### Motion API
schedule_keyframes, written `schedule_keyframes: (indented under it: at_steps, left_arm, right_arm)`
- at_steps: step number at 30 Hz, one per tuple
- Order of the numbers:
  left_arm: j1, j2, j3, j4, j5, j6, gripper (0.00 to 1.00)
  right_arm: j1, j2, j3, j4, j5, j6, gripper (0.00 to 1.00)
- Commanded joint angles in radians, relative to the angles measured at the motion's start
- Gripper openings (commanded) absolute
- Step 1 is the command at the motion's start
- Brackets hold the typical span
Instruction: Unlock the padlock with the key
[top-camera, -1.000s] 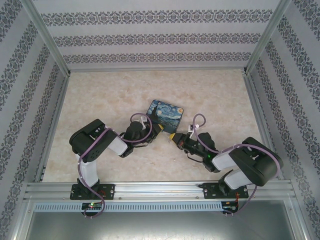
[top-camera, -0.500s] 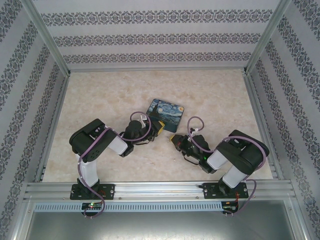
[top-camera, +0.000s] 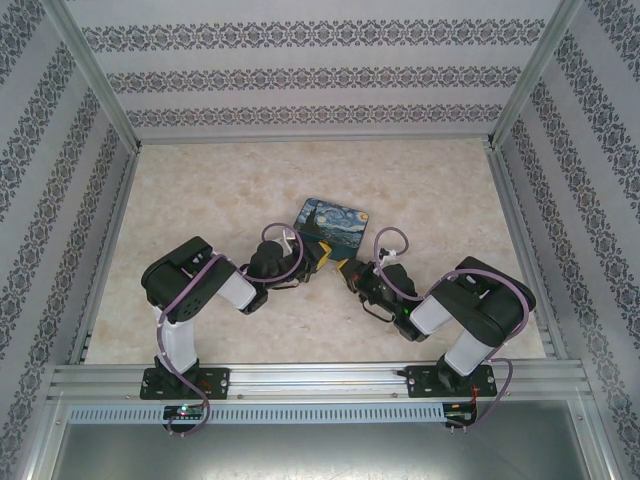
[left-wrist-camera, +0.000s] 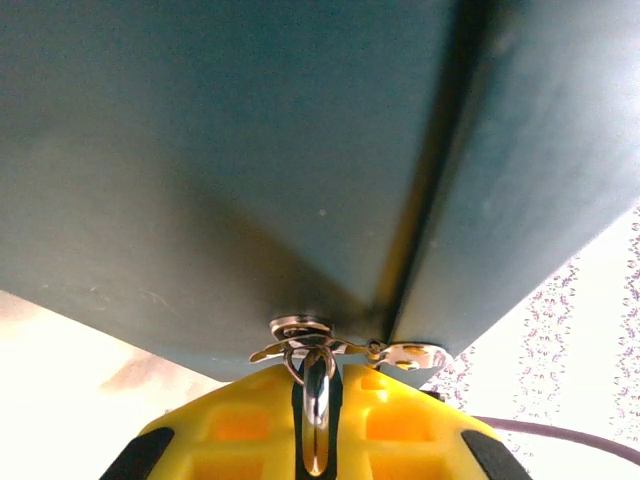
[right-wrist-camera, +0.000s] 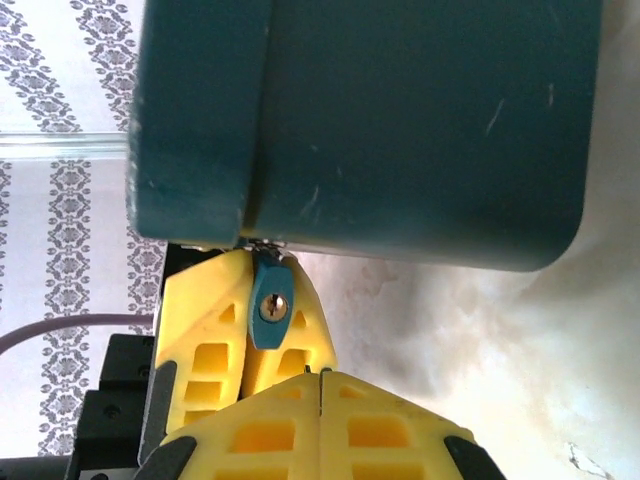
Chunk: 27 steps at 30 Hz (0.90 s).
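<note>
black-white arms (top-camera: 178, 340), purple cables (left-wrist-camera: 560, 436), yellow end effector fingers (left-wrist-camera: 240, 430)

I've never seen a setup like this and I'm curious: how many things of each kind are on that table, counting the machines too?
Robot arms: 2 (left arm, right arm)
Painted tin: 1
Small padlock: 1
Total: 4

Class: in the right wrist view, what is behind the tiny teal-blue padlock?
Yellow fingers of the left gripper, clamped on the padlock, with the rectangular dark teal tin beyond. The tin's edge covers most of the shackle.
</note>
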Motion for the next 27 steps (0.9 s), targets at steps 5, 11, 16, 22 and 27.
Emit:
schedule_keyframes:
  at_steps: [5,11,16,22,27]
  left_arm:
    - [0.007,0.013,0.027,0.123,0.024,-0.005,0.00]
    - [0.008,0.015,0.030,0.127,0.026,-0.002,0.00]
    - [0.007,0.022,0.029,0.131,0.026,-0.004,0.00]
    - [0.007,0.027,0.028,0.134,0.025,-0.005,0.00]
    - [0.007,0.031,0.023,0.136,0.023,-0.002,0.00]
  right_arm:
    - [-0.025,-0.003,0.018,0.047,0.022,0.018,0.00]
    - [-0.037,0.003,0.029,0.048,0.015,0.022,0.00]
    - [-0.041,0.001,0.038,0.046,0.010,0.023,0.00]
    - [-0.044,0.005,0.046,0.043,0.009,0.024,0.00]
    - [-0.049,0.001,0.045,0.042,0.006,0.023,0.00]
